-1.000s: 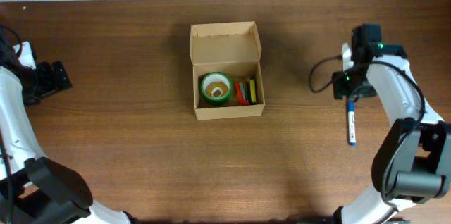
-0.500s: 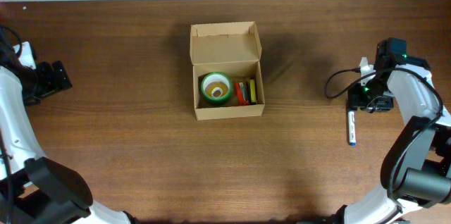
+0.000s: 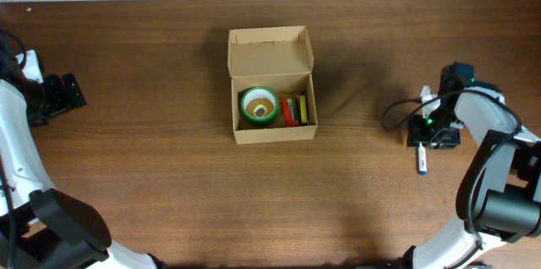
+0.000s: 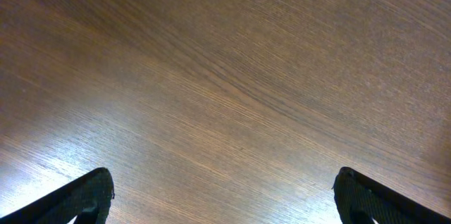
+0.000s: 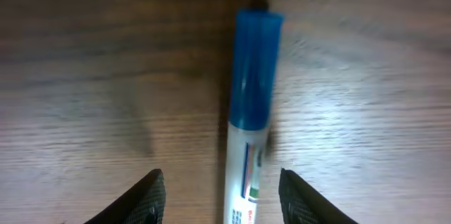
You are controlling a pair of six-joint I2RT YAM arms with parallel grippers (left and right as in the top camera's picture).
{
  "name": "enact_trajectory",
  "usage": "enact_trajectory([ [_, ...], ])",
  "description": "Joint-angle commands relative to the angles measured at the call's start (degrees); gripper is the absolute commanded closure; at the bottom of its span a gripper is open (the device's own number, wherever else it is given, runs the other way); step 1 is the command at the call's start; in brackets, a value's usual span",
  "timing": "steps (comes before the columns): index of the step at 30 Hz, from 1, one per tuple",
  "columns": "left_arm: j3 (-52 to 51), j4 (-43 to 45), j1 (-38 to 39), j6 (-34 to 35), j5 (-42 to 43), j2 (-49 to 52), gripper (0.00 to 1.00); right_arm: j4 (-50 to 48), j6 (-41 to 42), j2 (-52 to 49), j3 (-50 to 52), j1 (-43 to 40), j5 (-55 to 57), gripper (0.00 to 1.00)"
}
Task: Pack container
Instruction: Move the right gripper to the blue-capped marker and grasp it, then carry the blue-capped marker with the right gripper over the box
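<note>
Swung the right gripper (image 5: 220, 189) over the blue marker (image 5: 254, 76). Keeps the left gripper (image 4: 225, 199) parked far left, jaws wide apart, clear of the box (image 3: 269, 49) open mid-table; holds right jaws apart astride the marker, probably for pickup.

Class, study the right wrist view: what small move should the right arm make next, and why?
Probably lower and close the right gripper on the marker: its open jaws straddle it on the table, outside the container.

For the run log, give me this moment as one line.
task: pack box | box open, tape roll inside | right gripper open, straddling marker | left gripper open, empty
</note>
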State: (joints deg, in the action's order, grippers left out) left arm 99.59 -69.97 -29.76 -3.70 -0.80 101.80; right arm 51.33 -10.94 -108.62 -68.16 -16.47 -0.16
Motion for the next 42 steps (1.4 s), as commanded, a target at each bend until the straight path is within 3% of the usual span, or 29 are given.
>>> enact_trajectory([
  [1, -0.17, 0.09, -0.39, -1.11, 0.44, 0.52, 0.00, -1.77, 0.90, -0.61, 2.56, 0.33, -0.96, 0.49],
  [4, -0.17, 0.09, -0.39, -1.14, 0.44, 0.52, 0.00, -3.17, 0.90, -0.61, 4.02, 0.33, -1.42, 0.57],
  [8, -0.17, 0.09, -0.39, -1.11, 0.42, 0.52, 0.00, -4.39, 1.14, -0.61, 5.33, 0.33, -3.45, 0.83],
  [12, -0.17, 0.09, -0.39, -1.14, 0.44, 0.52, 0.00, -5.57, 2.45, -0.61, 5.68, 0.33, -3.78, 0.96],
  [19, -0.17, 0.09, -0.39, -1.11, 0.42, 0.52, 0.00, -6.03, 2.40, -0.37, 3.43, 0.48, -9.70, 0.96],
  [26, -0.17, 0.09, -0.39, -1.14, 0.44, 0.52, 0.00, 0.09, 1.57, 3.08, -9.94, 2.58, -17.35, 0.96],
  [31, -0.17, 0.09, -0.39, -1.11, 0.44, 0.52, 0.00, 11.52, -5.75, 3.48, -33.03, 8.04, -18.60, 0.96],
  [35, -0.17, 0.09, -0.39, -1.14, 0.42, 0.52, 0.00, 15.63, -11.78, 3.21, -45.20, 13.92, -14.60, 0.96],
  [42, -0.17, 0.09, -0.39, -1.11, 0.44, 0.52, 0.00, 19.37, -28.57, 3.04, -55.76, 29.44, -5.66, 0.96],
])
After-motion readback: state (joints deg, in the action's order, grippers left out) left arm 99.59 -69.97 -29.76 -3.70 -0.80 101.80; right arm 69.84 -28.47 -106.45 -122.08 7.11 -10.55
